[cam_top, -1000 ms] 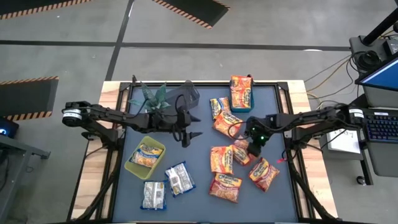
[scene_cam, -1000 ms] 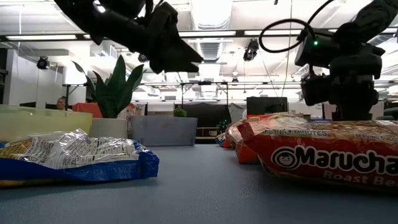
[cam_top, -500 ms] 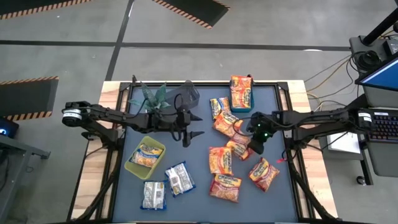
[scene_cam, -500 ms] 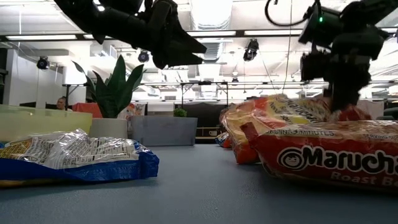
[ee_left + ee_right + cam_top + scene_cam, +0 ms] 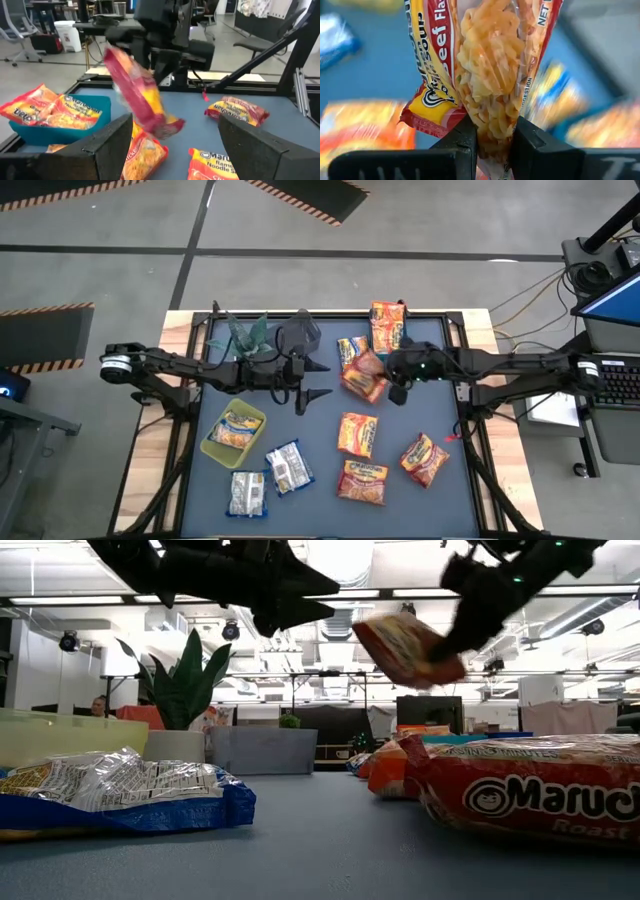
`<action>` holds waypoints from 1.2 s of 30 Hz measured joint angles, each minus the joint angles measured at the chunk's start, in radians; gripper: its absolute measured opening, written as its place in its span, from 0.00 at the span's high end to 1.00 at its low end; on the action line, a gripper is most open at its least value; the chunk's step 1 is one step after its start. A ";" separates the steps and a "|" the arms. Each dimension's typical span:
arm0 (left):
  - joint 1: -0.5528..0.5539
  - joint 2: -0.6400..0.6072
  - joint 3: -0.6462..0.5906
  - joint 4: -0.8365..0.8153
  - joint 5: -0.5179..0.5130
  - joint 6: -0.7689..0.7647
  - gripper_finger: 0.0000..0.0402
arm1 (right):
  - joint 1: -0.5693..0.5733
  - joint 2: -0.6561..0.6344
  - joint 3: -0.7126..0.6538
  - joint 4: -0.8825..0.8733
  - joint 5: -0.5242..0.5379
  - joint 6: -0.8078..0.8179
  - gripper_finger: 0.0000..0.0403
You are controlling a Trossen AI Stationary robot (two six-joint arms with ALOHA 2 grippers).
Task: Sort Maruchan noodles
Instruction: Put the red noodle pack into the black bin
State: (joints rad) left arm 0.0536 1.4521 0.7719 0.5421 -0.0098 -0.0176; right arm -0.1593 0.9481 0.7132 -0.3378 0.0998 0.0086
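Observation:
My right gripper point(image 5: 392, 380) is up over the table's far middle, next to the blue bin point(image 5: 400, 340) of orange packets, and is shut on one orange-red Maruchan packet point(image 5: 408, 648). That packet also shows in the left wrist view point(image 5: 137, 97). My left gripper point(image 5: 320, 380) hangs open above the table's middle, touching nothing. More orange packets lie flat on the mat point(image 5: 357, 433), point(image 5: 424, 458), point(image 5: 363, 480). A yellow-and-blue packet lies in the yellow-green bin point(image 5: 212, 442). Two whitish packets point(image 5: 288, 465), point(image 5: 246, 492) lie near the near edge. My right gripper pinches the orange-red packet by one short end point(image 5: 492, 112) between its two fingers point(image 5: 462, 142). The rest of the packet sticks out beyond the fingertips. It is lifted clear of the table and tilted, its free end point(image 5: 375, 635) pointing toward my left gripper.
A potted plant point(image 5: 245, 335) and a dark grey bin point(image 5: 303, 332) stand at the far edge behind my left gripper. A small pile of orange packets point(image 5: 355, 355) lies beside the blue bin. Bare mat shows at the table's middle point(image 5: 310, 430).
My right gripper has risen from the packets on the table's right side and moved toward the far edge and a little left, toward the blue bin. It has carried one orange-red packet up clear of the table. The left arm has kept nearly still.

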 joint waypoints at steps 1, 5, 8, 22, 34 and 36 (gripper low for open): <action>0.000 0.000 0.000 0.001 0.000 -0.002 0.31 | 0.000 0.012 -0.002 0.066 0.020 -0.033 0.84; 0.001 0.000 0.000 0.023 -0.027 -0.013 0.31 | 0.000 0.072 -0.006 0.252 0.066 -0.128 0.84; 0.000 0.000 0.000 0.029 -0.077 -0.016 0.31 | 0.000 0.116 -0.009 0.338 0.078 -0.165 0.84; 0.001 0.002 0.000 0.036 -0.393 0.009 0.31 | 0.001 0.214 -0.008 0.556 0.092 -0.143 0.84; 0.003 0.002 0.000 0.069 -0.397 0.028 0.31 | 0.011 0.227 -0.008 0.685 0.095 -0.223 0.84; 0.003 0.002 0.000 0.090 -0.385 0.036 0.31 | 0.012 0.247 -0.008 0.705 0.095 -0.230 0.84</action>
State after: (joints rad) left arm 0.0566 1.4544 0.7719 0.6317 -0.3951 0.0182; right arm -0.1471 1.1949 0.7055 0.3677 0.1946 -0.2209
